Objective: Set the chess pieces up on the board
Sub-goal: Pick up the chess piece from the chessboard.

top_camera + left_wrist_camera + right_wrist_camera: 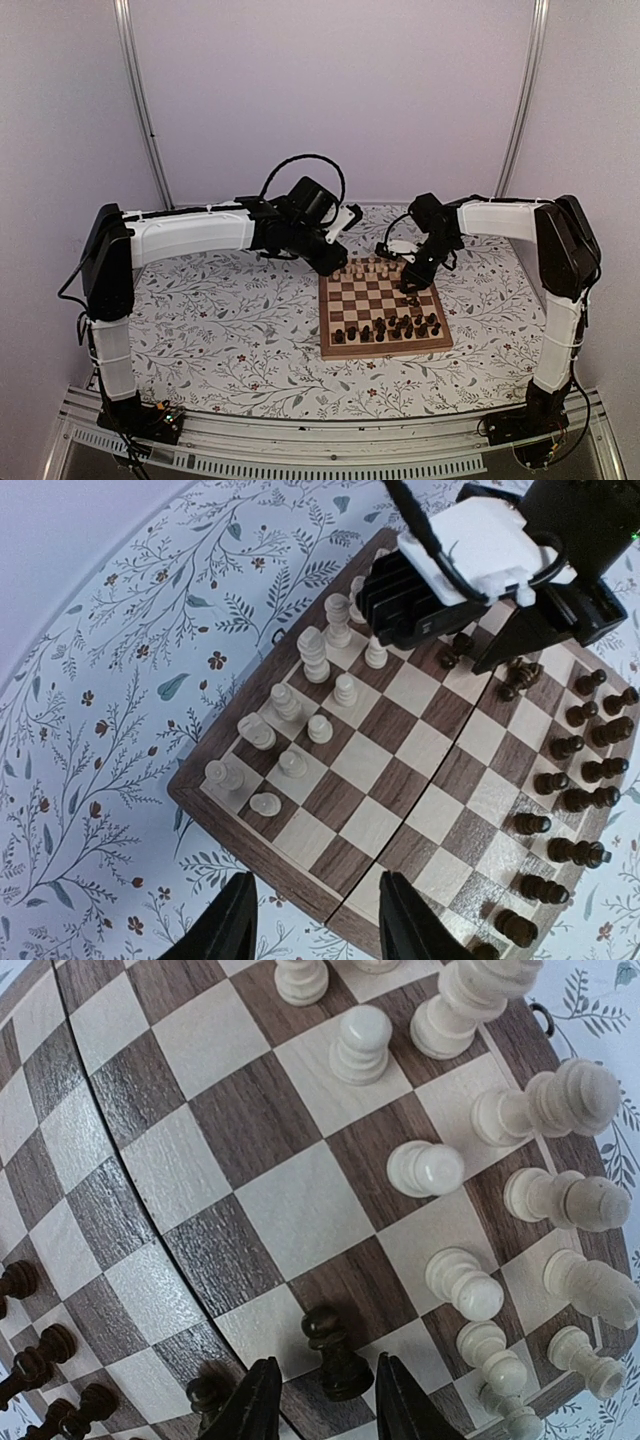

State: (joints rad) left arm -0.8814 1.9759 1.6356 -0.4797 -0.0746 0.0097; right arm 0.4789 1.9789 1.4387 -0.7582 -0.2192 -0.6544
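Over the far-left corner of the board (pixel 385 349) hovers the left gripper (pixel 315 925), jaws wide and empty above the floral cloth (pixel 100 680). Next along, the pale pieces (pixel 315 655) stand in two ragged rows on the far squares, and the dark pieces (pixel 575 745) crowd the near edge. Toward the far-right corner, the right gripper (pixel 328 1390) straddles a lone dark pawn (pixel 335 1355) that lies on its side close to the pale ranks. Its jaws are narrow, with a gap showing on one side, so we judge it not yet gripped. We expect these turned wooden figures to be light, rigid and smooth, quick to tip or slide on their small bases. We think the best hold is low on the stem beneath the rounded head, closing gently and then lifting straight up to spare the neighbouring pale pawns.
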